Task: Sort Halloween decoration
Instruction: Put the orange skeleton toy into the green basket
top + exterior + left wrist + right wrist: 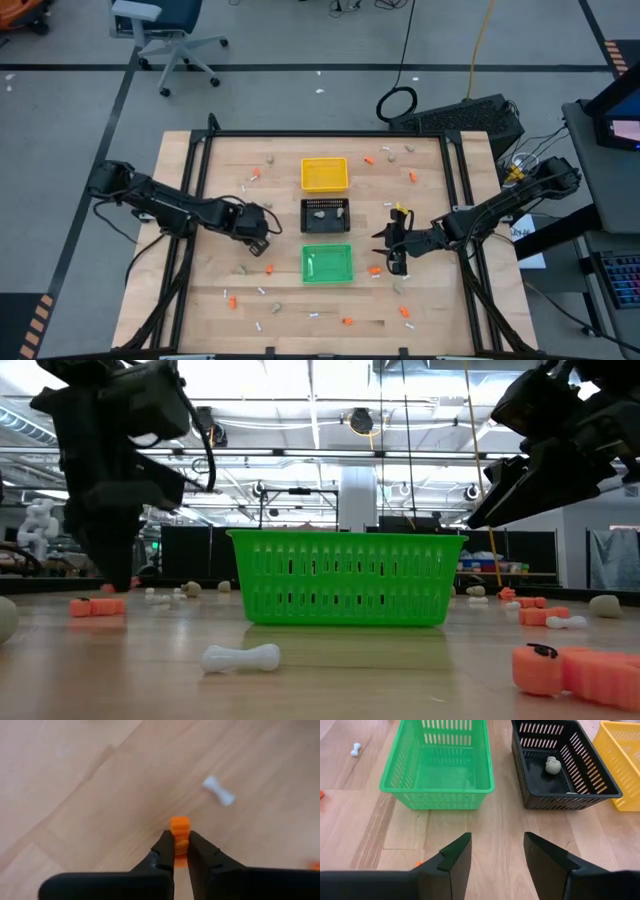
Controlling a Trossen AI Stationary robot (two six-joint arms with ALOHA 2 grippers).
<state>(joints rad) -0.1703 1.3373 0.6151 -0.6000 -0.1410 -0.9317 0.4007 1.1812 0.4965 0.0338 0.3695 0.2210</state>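
Three trays stand in a row down the table's middle: yellow (325, 173), black (325, 214) with two beige-grey lumps (552, 765) in it, and green (327, 263). Small orange bits, white sticks and beige lumps lie scattered on the wood around them. Left of the trays, my left gripper (258, 243) points down at the table, shut on an orange bit (180, 826). A white stick (219, 790) lies just beyond it. Right of the trays, my right gripper (497, 850) hangs open above the table, facing the green and black trays. My left gripper pinches the orange bit between its two fingers (165, 851), one on each long side, at the end nearer the wrist (180, 847). The fingers come steeply from above. The bit's other end sticks out past the fingertips, down at the tabletop.
Loose pieces lie near the table's front: an orange bit (575, 670), a white stick (240, 657), and another orange bit (270, 268) beside the left gripper. Bare wood lies between my right gripper and the green tray (440, 760). A black frame edges the table.
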